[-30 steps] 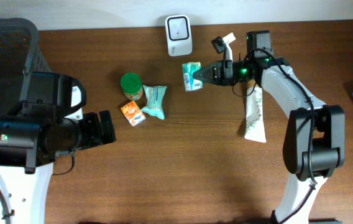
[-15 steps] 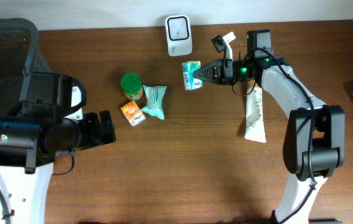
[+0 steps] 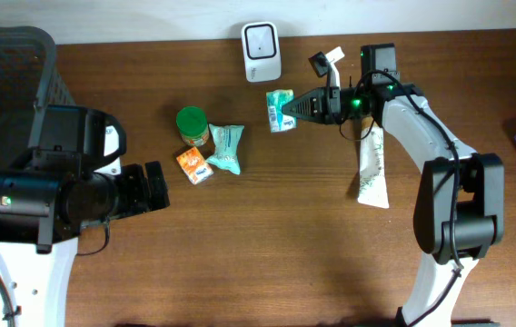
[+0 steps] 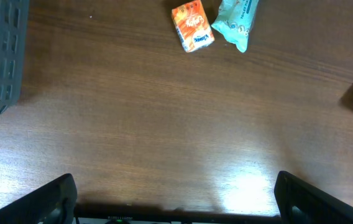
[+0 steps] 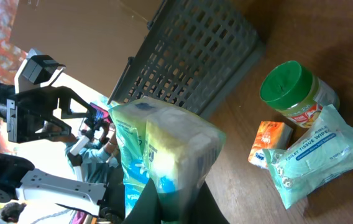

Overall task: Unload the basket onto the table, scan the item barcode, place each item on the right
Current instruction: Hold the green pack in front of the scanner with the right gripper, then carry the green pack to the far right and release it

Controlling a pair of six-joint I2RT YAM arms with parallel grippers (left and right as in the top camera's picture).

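The right arm's fingers (image 3: pixel 305 107) are clamped shut on the small teal-and-white soft packet (image 3: pixel 279 112), which is held just below the white boxy scanner (image 3: pixel 262 40) at top centre. The left fingers (image 4: pixel 51 200) gape wide and empty. This looks like the presenting step; next, I'd guess, the barcode must be turned toward the scanner's face.

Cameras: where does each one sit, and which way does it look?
Overhead: above the table, facing straight down; both arms show.
Left wrist: on the left arm, facing down at the table; open left gripper along the bottom edge.
Right wrist: on the right arm, facing sideways toward the basket; right gripper clamps the teal packet.
Shared: orange carton, all three.
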